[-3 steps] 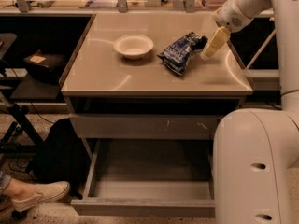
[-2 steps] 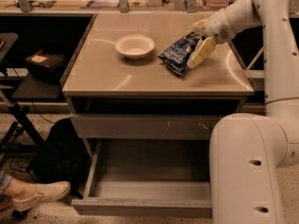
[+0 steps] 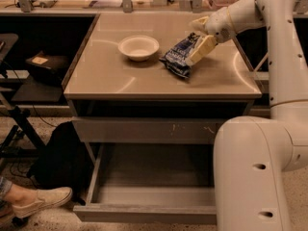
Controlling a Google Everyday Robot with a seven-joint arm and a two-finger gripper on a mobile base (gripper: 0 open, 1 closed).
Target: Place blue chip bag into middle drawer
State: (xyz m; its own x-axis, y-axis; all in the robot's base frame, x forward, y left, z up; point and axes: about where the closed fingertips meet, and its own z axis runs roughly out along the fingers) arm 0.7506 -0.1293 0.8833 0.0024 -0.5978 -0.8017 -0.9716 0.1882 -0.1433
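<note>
The blue chip bag (image 3: 176, 57) lies crinkled on the tan table top (image 3: 120, 81), right of the white bowl (image 3: 138, 46). My gripper (image 3: 198, 36) reaches in from the right at the bag's right end. Its cream fingers (image 3: 202, 48) stand apart, one on each side of the bag's end, and the bag still rests on the table. Below, the middle drawer (image 3: 144, 213) is pulled out, with a plain front panel and a bare grey floor (image 3: 154, 172). My own white body hides its right end.
A shut grey drawer front with pale scratch marks (image 3: 159, 130) sits just under the table top. My white base (image 3: 255, 177) stands at the front right. A person's shoe (image 3: 41, 201) and a black bag (image 3: 57, 158) are on the floor at the left.
My gripper has moved left and down from the table's right edge onto the right end of the blue chip bag. The bag has shifted slightly left; the bowl and drawer have not moved.
</note>
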